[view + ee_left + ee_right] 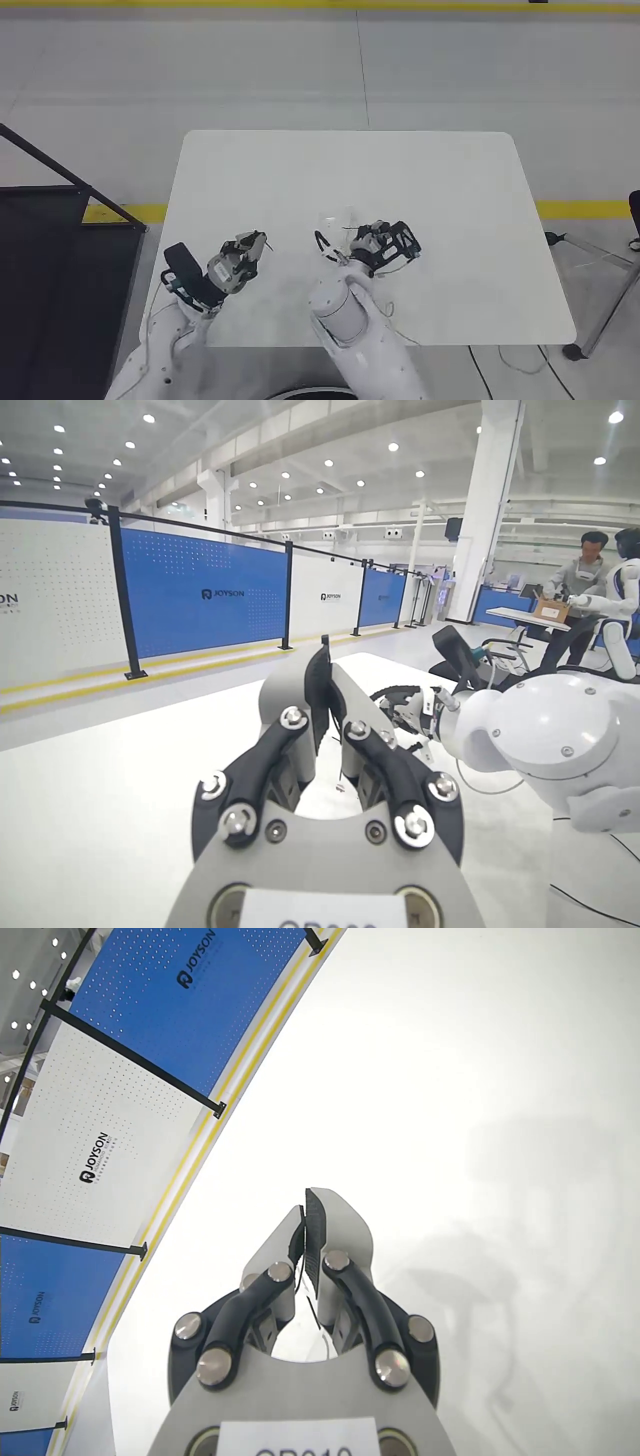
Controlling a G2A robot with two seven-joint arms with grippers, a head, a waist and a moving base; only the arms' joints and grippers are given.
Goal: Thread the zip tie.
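Left gripper (326, 660), right gripper (307, 1208) — white table (400, 180), fence (200, 600) beyond

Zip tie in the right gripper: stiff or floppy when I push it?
Probably flexible rather than rigid: the zip tie shows as a thin, slightly wavy strand inside the shut right gripper. Likely very light, and it may slip or twist, since it looks so narrow.

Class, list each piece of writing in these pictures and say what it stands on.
Fence panels: a brand logo and wordmark, left unquoted.
Left gripper label: cut off by the frame, unreadable.
Right gripper label: cut off by the frame, unreadable.
Table: no print.
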